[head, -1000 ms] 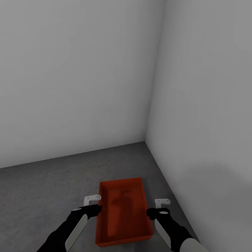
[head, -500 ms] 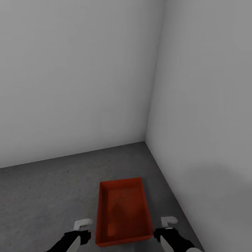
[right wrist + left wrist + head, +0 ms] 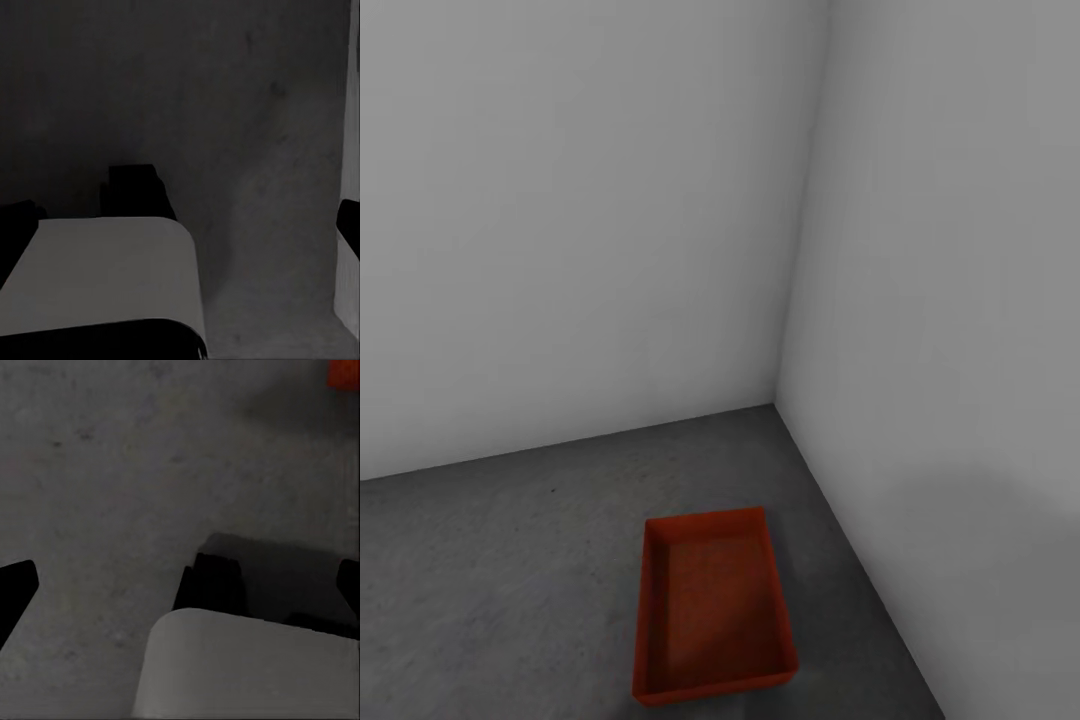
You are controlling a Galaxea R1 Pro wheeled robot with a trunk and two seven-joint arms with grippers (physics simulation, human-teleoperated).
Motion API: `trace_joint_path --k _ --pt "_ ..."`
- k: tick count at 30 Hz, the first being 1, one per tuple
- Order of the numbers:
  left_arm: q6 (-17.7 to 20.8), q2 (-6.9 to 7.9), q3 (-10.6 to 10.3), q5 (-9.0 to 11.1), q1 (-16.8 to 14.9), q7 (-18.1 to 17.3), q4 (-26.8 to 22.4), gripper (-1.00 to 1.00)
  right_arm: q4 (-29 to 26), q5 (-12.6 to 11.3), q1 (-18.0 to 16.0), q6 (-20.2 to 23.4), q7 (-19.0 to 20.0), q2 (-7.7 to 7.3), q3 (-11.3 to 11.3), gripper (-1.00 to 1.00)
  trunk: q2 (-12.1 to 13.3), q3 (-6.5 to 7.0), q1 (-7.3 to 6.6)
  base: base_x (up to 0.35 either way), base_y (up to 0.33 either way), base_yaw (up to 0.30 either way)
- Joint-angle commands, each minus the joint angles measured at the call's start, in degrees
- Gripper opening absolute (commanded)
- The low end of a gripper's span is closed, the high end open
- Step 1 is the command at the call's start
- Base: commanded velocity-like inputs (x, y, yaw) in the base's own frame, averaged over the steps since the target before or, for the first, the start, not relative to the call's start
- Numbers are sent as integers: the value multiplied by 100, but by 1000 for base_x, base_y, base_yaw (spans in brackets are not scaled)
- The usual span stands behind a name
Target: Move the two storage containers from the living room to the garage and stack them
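One orange-red storage container (image 3: 712, 610) stands open side up on the dark grey concrete floor (image 3: 500, 590) of the garage, close to the corner of two plain walls. It is empty, and nothing touches it. A corner of the container (image 3: 345, 371) also shows in the left wrist view. The other container is out of view. My left gripper (image 3: 187, 577) is open over bare floor, its black fingertips (image 3: 16, 585) far apart. My right gripper (image 3: 187, 216) is open too, with a dark fingertip (image 3: 15, 225) at each side and nothing held.
The right-hand wall (image 3: 960, 350) runs close along the container's right side, and the back wall (image 3: 580, 220) meets it at the corner. Bare concrete stretches left of the container. A pale rounded robot part (image 3: 247, 667) shows low in both wrist views.
Both arms drew back from the container's two sides and dropped out of the head view. The container stayed where it was on the floor.
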Motion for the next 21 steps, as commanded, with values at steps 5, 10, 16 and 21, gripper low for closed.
trace_joint_path --k 5,10,16,21 --pt "-85 9 -46 34 17 -827 63 100 52 -38 228 -695 -15 -22 51 100 -2 -4 -1 0 0 0" --pt "-421 7 -49 30 22 -1085 80 100 48 -45 314 -918 -15 -28 56 100 -2 -4 -1 0 0 0" --pt "-721 6 -51 29 23 -1146 81 100 16 -41 332 -977 -8 -23 65 100 -2 -4 -1 0 0 0" --pt "-784 6 -49 29 23 -1158 83 100 -79 -35 333 -1102 -6 -21 62 100 -2 -4 -1 0 0 0"
